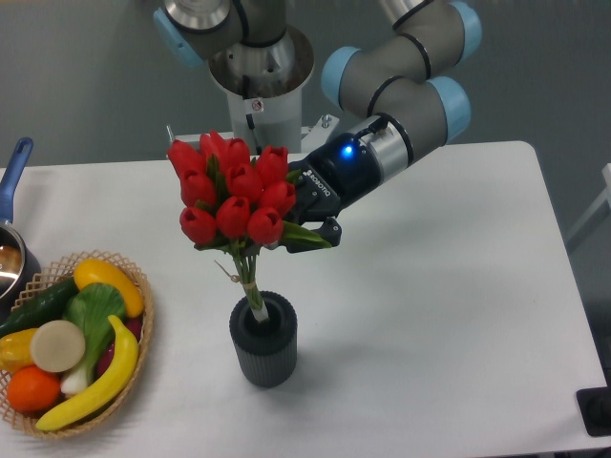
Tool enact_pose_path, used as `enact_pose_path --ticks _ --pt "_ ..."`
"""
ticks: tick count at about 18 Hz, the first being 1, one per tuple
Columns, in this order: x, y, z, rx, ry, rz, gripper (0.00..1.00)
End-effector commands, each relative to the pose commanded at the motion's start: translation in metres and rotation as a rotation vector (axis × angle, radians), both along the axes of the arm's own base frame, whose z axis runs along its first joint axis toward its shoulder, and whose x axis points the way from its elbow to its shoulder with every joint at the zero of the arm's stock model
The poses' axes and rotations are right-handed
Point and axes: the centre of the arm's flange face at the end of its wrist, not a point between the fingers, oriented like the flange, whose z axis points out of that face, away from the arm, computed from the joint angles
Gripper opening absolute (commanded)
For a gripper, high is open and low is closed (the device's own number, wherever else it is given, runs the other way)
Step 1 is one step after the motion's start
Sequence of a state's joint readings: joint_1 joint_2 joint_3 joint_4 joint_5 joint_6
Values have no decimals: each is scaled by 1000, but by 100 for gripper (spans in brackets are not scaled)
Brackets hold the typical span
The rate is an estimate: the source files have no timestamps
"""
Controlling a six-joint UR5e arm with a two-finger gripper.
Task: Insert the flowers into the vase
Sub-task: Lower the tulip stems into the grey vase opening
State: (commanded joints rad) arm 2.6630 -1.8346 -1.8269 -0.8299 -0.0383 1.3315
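Observation:
The flowers point(234, 191), a bunch of red tulip buds with green leaves, lean slightly left above the vase. Their bound pale stems point(250, 286) run down into the round mouth of the vase point(263, 339), a dark grey ribbed cylinder standing on the white table. My gripper point(298, 227) comes in from the right and is shut on the flowers just under the buds; the leaves and buds hide most of its fingers.
A wicker basket point(139, 324) of fruit and vegetables sits at the left front. A blue-handled pot point(11, 186) pokes in at the left edge. The arm's base point(258, 72) rises behind the table.

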Motion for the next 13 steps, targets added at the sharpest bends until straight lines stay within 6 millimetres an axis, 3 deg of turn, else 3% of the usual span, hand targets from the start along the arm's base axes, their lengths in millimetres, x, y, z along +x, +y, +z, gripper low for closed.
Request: enact_pose_path --ticks 3,13 --pt "-4 -2 -3 -2 -4 6 37" --pt "-22 -1 -38 -33 -62 20 37"
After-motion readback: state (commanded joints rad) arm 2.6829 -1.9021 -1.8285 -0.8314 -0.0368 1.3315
